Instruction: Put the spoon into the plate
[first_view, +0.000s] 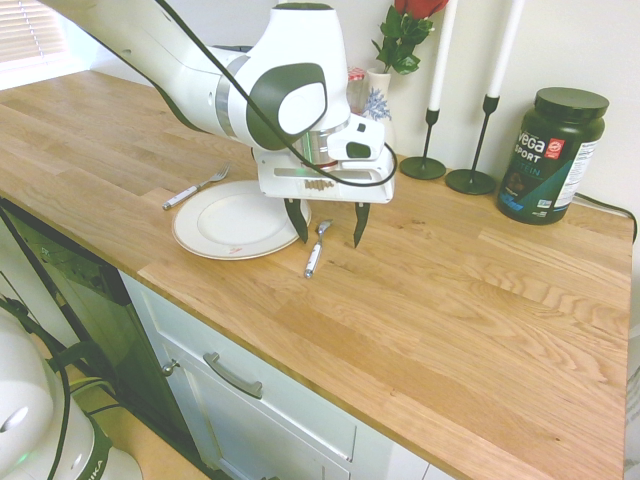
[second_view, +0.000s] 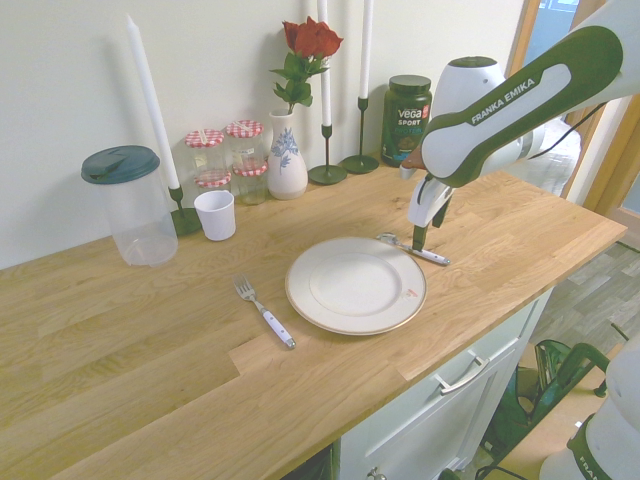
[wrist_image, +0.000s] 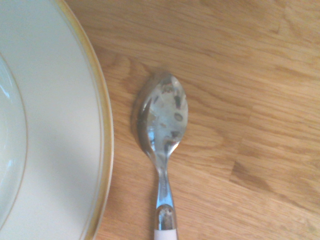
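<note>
One round white ceramic plate (first_view: 232, 222) nearest the counter edge, one small shiny spoon (first_view: 314, 250) lying on the wood just beside its rim. Above the spoon, one gripper (first_view: 328, 224), dark fingers spread apart, empty. Further back: one fork (first_view: 192, 188), two slim black candlesticks (first_view: 448, 110), one dark tub (first_view: 551, 154).

white arm reaches over, pincer (first_view: 328, 223) pointing straight down, fingers spread.

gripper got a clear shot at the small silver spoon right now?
Probably yes. The open gripper hangs above the small silver metal spoon, which lies bare on the wooden countertop beside the round white plate, nothing over it.
</note>
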